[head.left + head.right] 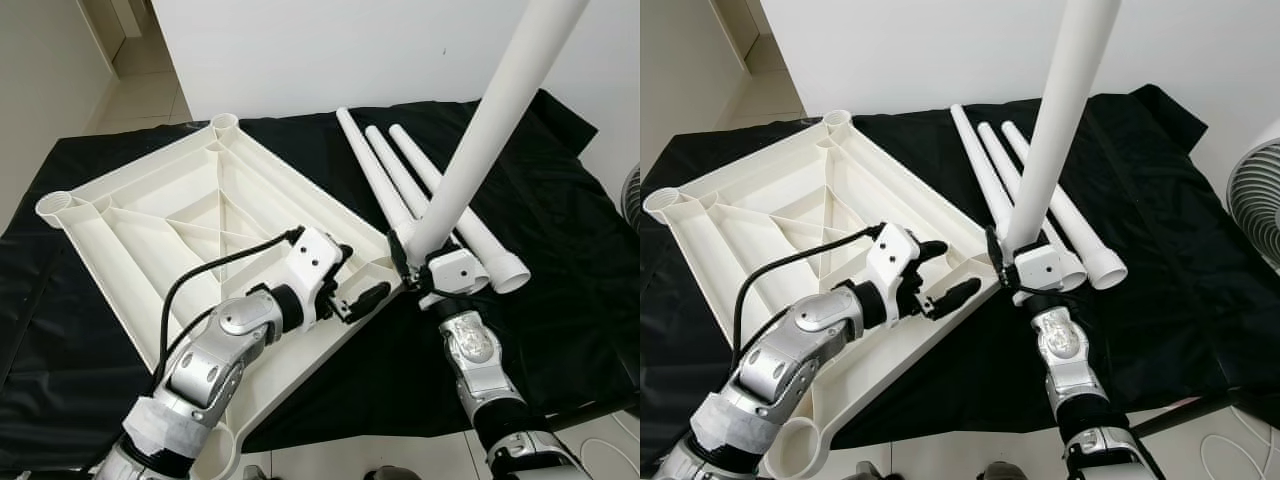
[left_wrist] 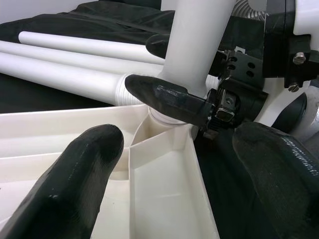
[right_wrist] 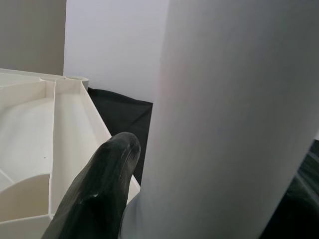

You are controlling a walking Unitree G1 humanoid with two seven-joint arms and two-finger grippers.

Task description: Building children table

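Clearly the biggest piece, the upturned white tabletop [image 1: 180, 215], lies ribs-up on the black cloth [image 1: 560, 200]; it looks stiff, light moulded plastic, best steadied by its rim. At its three o'clock corner stands the upright leg [image 1: 480, 130], a smooth, likely slippery tube, its foot at the corner socket [image 2: 162, 117]. Three spare legs [image 1: 400, 175] lie at one o'clock. The right gripper [image 1: 418, 268] pinches the leg low down; the left gripper [image 1: 940, 275] hovers spread beside that corner, holding nothing.
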